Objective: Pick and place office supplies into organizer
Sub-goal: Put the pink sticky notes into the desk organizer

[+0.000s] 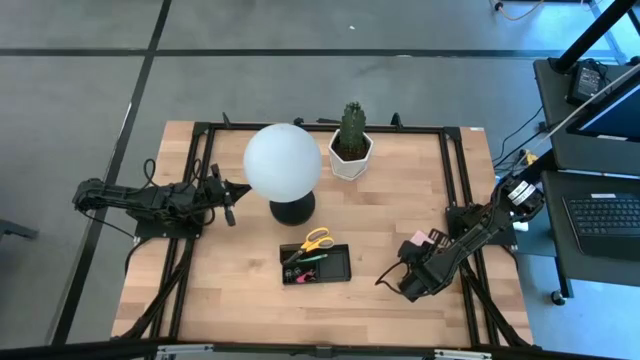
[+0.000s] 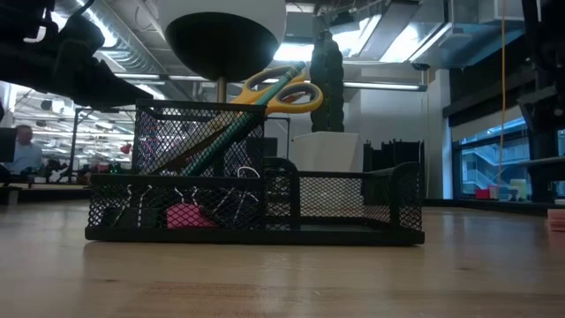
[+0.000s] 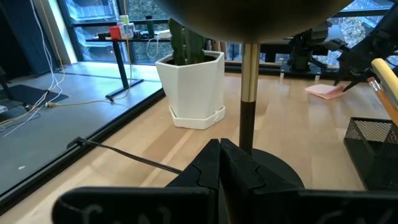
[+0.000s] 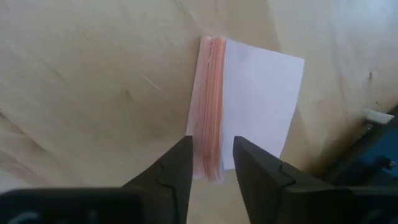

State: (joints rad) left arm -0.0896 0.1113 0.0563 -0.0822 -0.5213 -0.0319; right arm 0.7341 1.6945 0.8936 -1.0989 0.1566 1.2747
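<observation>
We are at the pick of the sticky-note pad (image 4: 245, 102), one of the last supplies outside the organizer (image 1: 316, 265). Our right tool (image 4: 211, 163) hangs over the pad near the right edge of the tabletop (image 1: 240, 300), its fingers (image 4: 171, 171) set narrowly apart and straddling the pad's pink side, not yet closed on it. Next we judge it must drop, pinch the stack, lift and carry it toward the organizer at the tabletop's middle. The pad is a thick pink block with a pale top sheet, lying flat. The scissors (image 1: 317, 239) and pencils already stand in the organizer. Our left tool (image 3: 219, 163) waits closed by the left edge.
</observation>
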